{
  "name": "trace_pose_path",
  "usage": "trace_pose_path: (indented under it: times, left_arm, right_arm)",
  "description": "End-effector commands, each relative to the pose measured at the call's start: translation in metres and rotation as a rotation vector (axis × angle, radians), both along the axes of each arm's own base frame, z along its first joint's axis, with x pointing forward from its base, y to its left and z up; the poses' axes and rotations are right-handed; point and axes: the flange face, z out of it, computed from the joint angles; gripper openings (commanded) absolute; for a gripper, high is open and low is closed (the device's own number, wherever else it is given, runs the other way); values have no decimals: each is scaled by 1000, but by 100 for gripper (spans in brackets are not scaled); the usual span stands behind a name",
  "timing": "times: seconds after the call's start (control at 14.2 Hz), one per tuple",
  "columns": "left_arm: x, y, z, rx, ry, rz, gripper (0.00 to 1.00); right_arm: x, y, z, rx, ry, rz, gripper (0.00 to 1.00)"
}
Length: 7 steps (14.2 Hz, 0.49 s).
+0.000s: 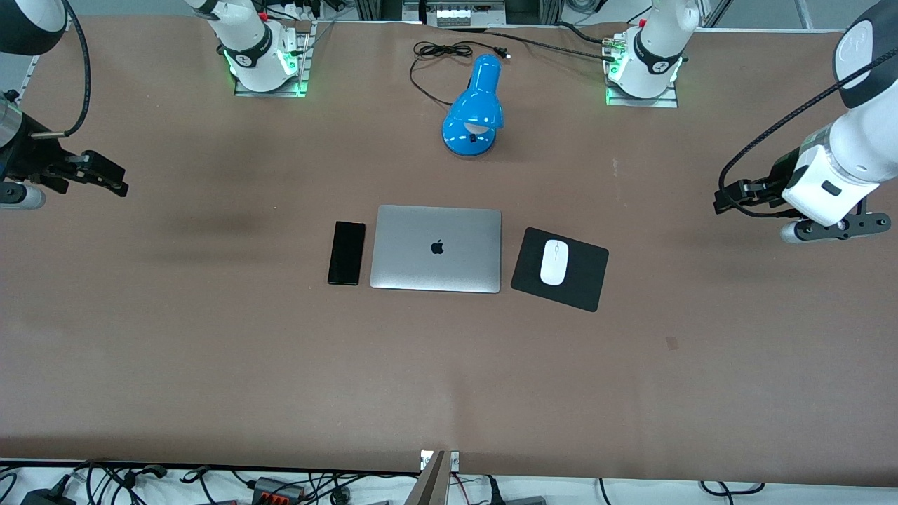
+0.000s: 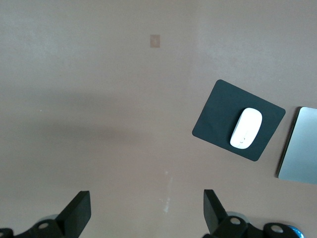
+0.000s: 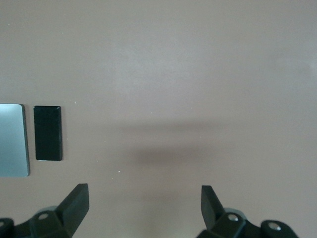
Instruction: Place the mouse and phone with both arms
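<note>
The white mouse [image 1: 553, 261] [image 2: 246, 128] lies on a black mouse pad [image 1: 586, 280] [image 2: 218, 111] beside a closed silver laptop [image 1: 436, 248], toward the left arm's end. The black phone [image 1: 346, 252] [image 3: 48, 132] lies flat beside the laptop toward the right arm's end. My left gripper [image 1: 733, 198] [image 2: 147, 210] hangs open over bare table at the left arm's end, holding nothing. My right gripper [image 1: 109, 179] [image 3: 144, 206] hangs open over bare table at the right arm's end, nothing between its fingers.
A blue desk lamp [image 1: 475, 106] with a black cord [image 1: 438, 59] lies between the two arm bases, farther from the front camera than the laptop. The brown table [image 1: 210, 365] spreads wide around the laptop group. Cables run along the table's front edge.
</note>
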Motion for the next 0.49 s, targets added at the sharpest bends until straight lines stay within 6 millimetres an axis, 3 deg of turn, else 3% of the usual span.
trace_pose_path:
  times: [0.0, 0.42]
  left_arm:
    - [2, 1, -1, -12, 1, -4, 100]
    - [2, -1, -4, -12, 9, -7, 100]
  right_arm:
    - [-10, -1, 7, 21, -18, 11, 100]
    - [-15, -3, 16, 15, -26, 62, 100]
